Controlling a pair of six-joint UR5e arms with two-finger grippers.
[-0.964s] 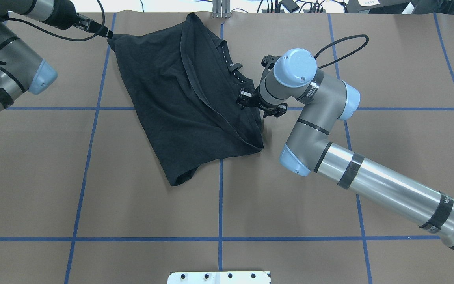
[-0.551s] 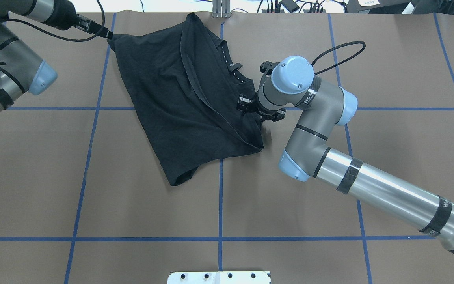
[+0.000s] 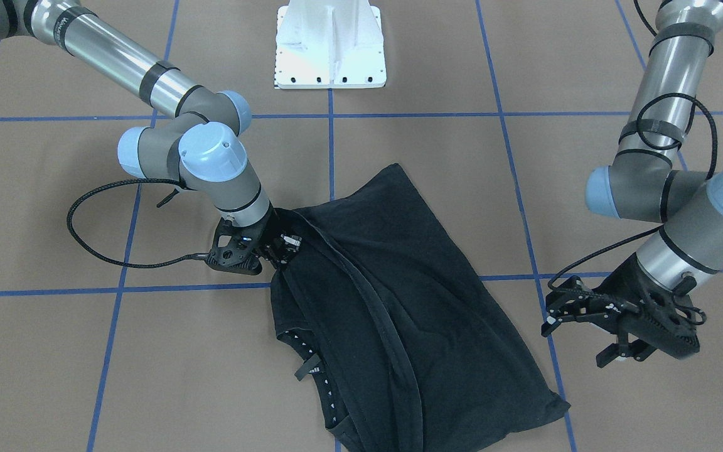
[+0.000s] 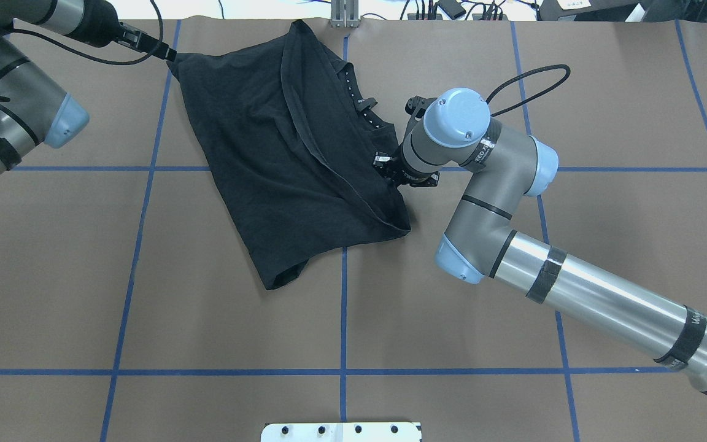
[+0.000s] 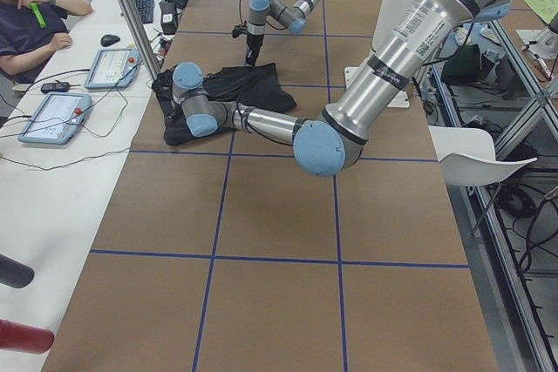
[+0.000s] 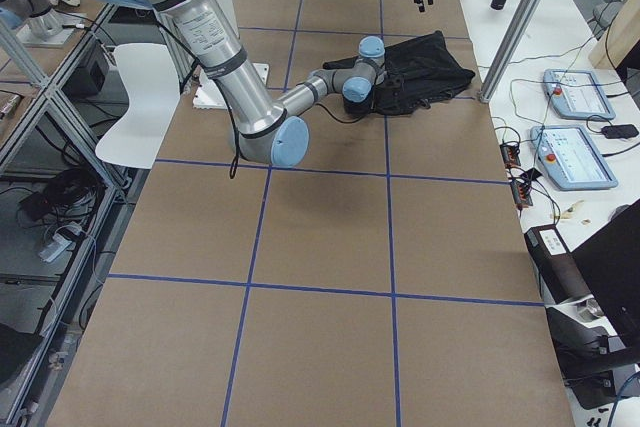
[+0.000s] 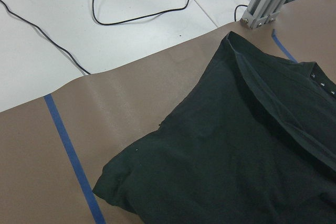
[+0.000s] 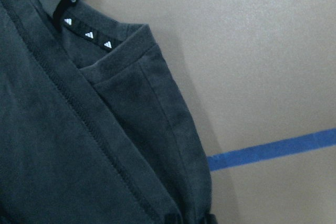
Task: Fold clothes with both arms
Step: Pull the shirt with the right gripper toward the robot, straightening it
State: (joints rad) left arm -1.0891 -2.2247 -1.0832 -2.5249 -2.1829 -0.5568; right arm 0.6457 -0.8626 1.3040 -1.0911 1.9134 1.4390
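Note:
The black T-shirt (image 4: 280, 159) lies crumpled and partly folded on the brown table, collar tape with small white marks showing (image 8: 86, 35). My right gripper (image 4: 399, 178) points down at the shirt's right edge. In the right wrist view its dark fingertips (image 8: 207, 217) are closing on the fabric, not yet shut. My left gripper (image 3: 573, 345) hangs open above the table beside the shirt's far corner (image 3: 559, 408), holding nothing. In the left wrist view that corner of the shirt (image 7: 105, 190) lies flat below.
Blue tape lines (image 4: 343, 307) grid the brown table. The white pedestal base (image 3: 330, 44) sits at the robot's edge, and an aluminium post (image 4: 344, 15) at the far edge. A cable loop (image 4: 531, 67) trails behind the right wrist. A person (image 5: 26, 15) sits at a side desk.
My right wrist has shifted slightly left and down onto the shirt's edge, and its fingers have drawn closer together. The left arm and the shirt have stayed put.

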